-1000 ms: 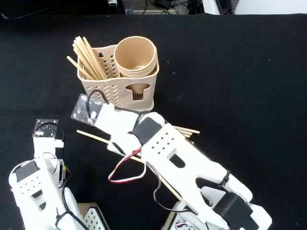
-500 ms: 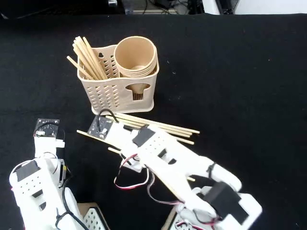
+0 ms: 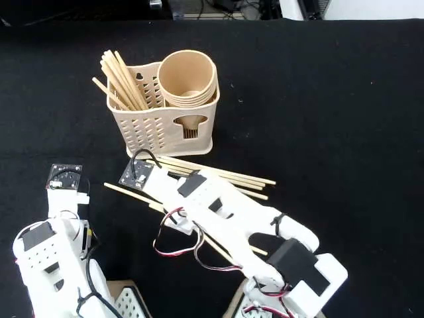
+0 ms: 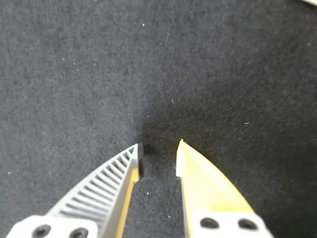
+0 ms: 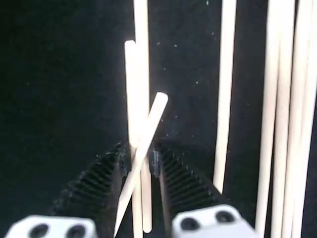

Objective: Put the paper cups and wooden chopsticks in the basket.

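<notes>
As seen from high, the beige slotted plastic basket (image 3: 162,126) holds stacked tan paper cups (image 3: 187,78) and pale wooden chopsticks (image 3: 122,83); loose wooden chopsticks (image 3: 248,180) lie just in front of it. Left wrist view: my left gripper (image 4: 158,153) hangs slightly spread over black cloth (image 4: 223,59). Right wrist view: my right gripper (image 5: 140,161) closes over loose wooden chopsticks

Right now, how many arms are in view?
2: the left arm at the near left, the right arm stretched over the chopsticks lying in front of the basket.
</notes>
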